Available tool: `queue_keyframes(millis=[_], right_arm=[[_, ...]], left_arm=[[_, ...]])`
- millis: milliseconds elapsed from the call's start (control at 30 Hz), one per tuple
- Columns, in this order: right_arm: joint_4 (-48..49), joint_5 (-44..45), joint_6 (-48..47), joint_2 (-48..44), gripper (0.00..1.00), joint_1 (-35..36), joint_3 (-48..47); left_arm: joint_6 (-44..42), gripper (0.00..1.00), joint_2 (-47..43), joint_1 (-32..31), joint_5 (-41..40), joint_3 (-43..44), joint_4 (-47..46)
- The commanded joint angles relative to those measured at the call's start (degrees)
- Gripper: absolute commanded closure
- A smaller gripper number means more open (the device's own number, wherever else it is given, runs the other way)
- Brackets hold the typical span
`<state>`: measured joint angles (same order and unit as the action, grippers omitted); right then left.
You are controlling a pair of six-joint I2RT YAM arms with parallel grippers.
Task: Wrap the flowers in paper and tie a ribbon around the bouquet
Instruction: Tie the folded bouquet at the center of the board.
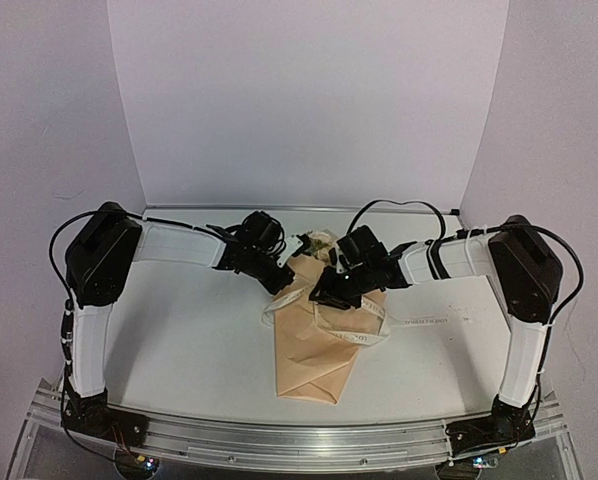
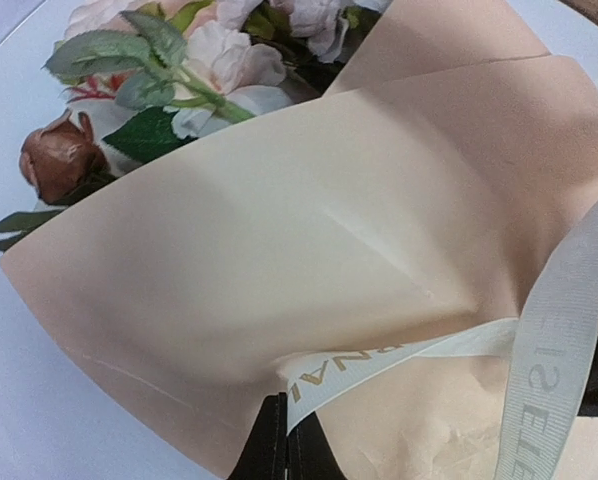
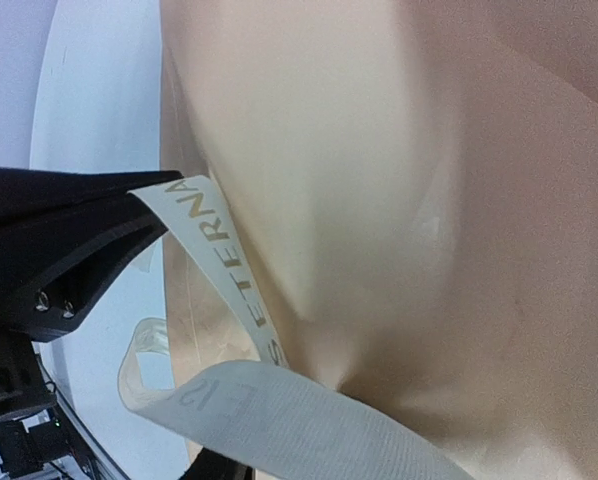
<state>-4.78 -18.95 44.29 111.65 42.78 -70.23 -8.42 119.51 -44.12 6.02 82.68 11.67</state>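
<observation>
The bouquet (image 1: 314, 345) lies mid-table, its tan paper (image 2: 329, 220) wrapped as a cone with the tip toward me. The flowers (image 2: 179, 70), pink, cream and rust-brown with green leaves, stick out at the far end. The cream ribbon (image 2: 409, 355) loops across the cone (image 1: 351, 328). My left gripper (image 2: 284, 400) is shut on a ribbon end at the cone's left edge (image 1: 282, 283); the right wrist view also shows it (image 3: 149, 210). My right gripper (image 1: 326, 295) hovers over the cone's right side. A broad ribbon strand (image 3: 299, 420) covers its jaws, leaving only a dark bit of its fingers (image 3: 213, 466) showing.
A loose ribbon tail (image 1: 427, 320) lies flat on the white table to the right of the cone. White backdrop walls close in the back and both sides. A metal rail (image 1: 299, 437) runs along the near edge between the arm bases.
</observation>
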Motion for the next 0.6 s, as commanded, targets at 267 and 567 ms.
queue_keyframes(millis=[267,567], right_arm=[[-6.2,1.7,-6.0,-17.8,0.41,-0.1,12.5],[-8.7,10.8,-15.8,-30.6,0.21,-1.7,24.6]], left_arm=[[8.7,1.00,-13.5,0.6,-9.8,-10.0,-11.1],[12.1,1.00,-16.8,2.1,-16.1,-12.1,-8.7]])
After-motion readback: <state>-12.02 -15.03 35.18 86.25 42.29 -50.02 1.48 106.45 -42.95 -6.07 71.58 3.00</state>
